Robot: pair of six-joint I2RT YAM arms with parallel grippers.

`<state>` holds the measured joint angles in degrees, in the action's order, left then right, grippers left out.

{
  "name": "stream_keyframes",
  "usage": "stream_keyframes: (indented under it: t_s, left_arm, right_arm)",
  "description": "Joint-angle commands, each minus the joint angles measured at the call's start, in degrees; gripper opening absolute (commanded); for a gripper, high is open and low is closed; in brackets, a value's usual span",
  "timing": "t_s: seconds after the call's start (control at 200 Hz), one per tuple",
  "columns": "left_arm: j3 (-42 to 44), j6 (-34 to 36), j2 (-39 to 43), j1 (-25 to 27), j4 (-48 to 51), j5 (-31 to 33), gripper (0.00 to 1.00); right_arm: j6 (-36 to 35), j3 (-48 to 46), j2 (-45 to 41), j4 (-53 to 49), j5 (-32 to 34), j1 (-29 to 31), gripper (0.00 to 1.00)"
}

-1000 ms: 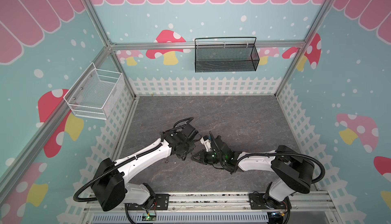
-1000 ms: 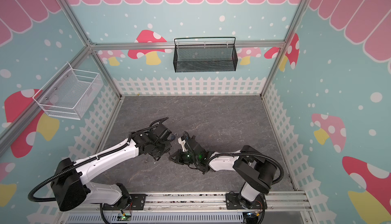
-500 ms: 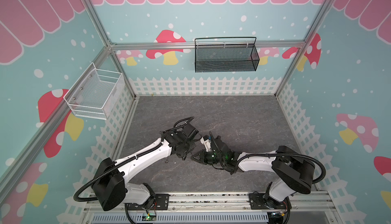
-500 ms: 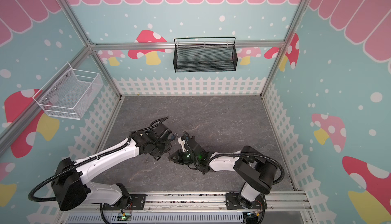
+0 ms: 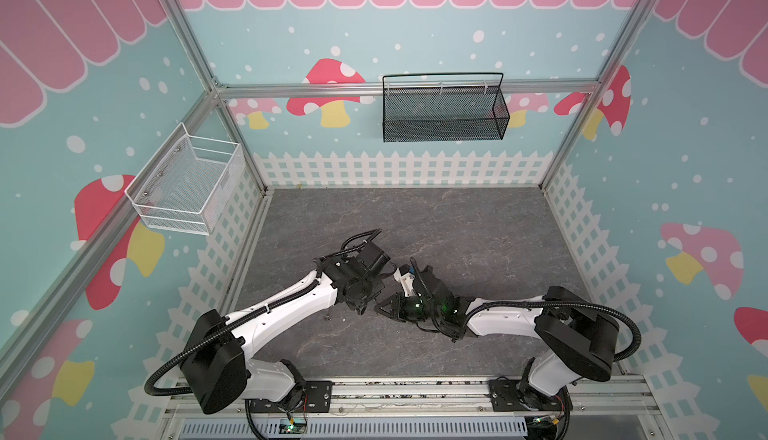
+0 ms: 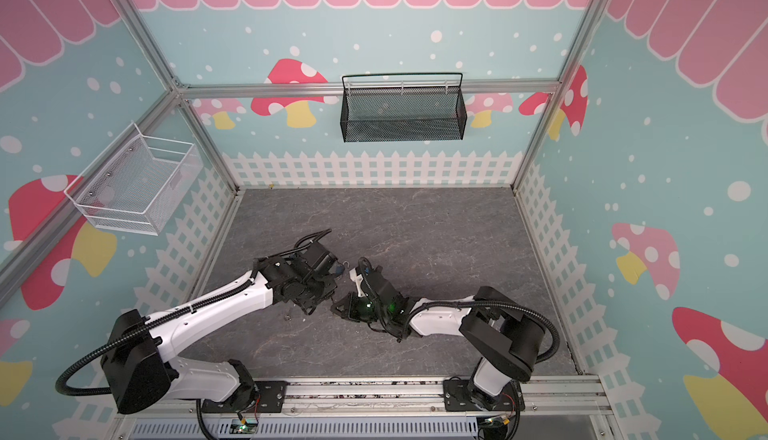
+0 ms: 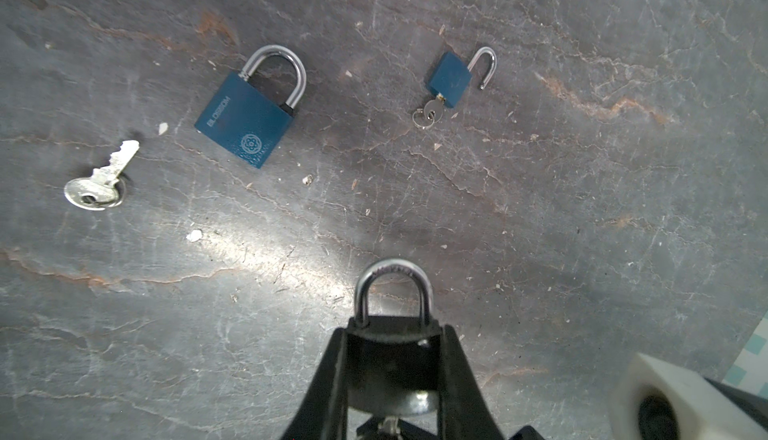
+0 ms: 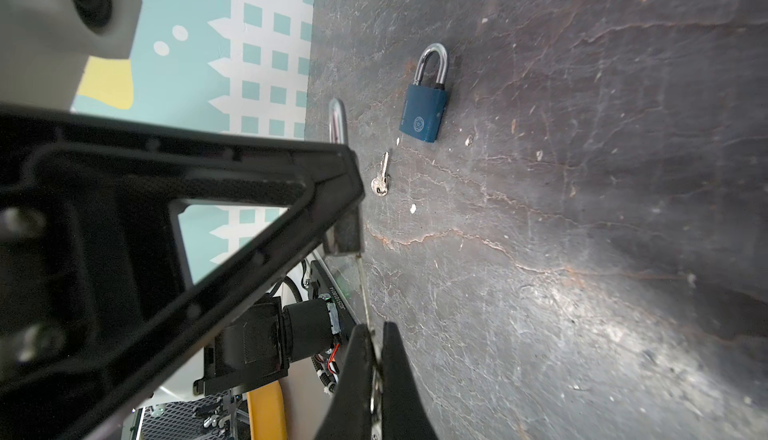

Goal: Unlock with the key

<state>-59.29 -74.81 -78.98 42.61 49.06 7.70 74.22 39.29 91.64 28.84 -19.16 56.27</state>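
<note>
While the left end effector (image 7: 395, 342) clamps a dark, steel-shackled padlock (image 7: 392, 268) over the scuffed slate-grey counter (image 7: 582, 209), the right end effector (image 8: 376, 359) pinches the slim metal key (image 8: 363, 292) at its base; neither arm has shifted since a second ago.

We see a black basket (image 5: 442, 126) (image 6: 402, 124) hanging on the back wall (image 5: 415, 22) in both top views, up at a metal bar (image 5: 291, 90). A white basket (image 5: 183, 192) is fixed to the left wall, well apart from the black one. The walls show mushrooms (image 5: 324, 76), with a white fence print (image 5: 399, 168) along their foot. The floor (image 5: 457, 230) is grey and veined like slate. In the left wrist view we find pale crumbs (image 7: 194, 235) scattered on it.
</note>
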Motion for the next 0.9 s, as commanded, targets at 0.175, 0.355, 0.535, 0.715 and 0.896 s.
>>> stream_keyframes:
  t_s: [0.175, 0.355, 0.535, 0.715, 0.896]
  left_arm:
    - [-1.03, -0.65, -0.49, 0.54, 0.96, 1.09, 0.00]
    - [-1.42, -0.77, -0.70, 0.54, 0.90, 0.93, 0.00]
    - [-1.67, -1.13, -0.17, 1.31, 0.59, 0.11, 0.00]
    - [-0.85, -1.57, 0.23, 1.68, 0.62, -0.67, 0.00]
    - [-0.88, -1.48, 0.24, 2.77, 1.02, -1.16, 0.00]
  right_arm:
    - [0.52, 2.01, -1.09, 1.14, 0.17, 0.35, 0.00]
    - [0.13, 1.63, -1.48, 1.04, 0.83, 0.53, 0.00]
    - [1.67, 0.89, -0.51, -0.38, 2.17, 0.28, 0.00]
    - [0.68, 1.06, -2.40, -3.24, 6.65, 0.05, 0.00]
    - [-2.15, 2.41, -4.22, -7.31, 10.34, 0.04, 0.00]
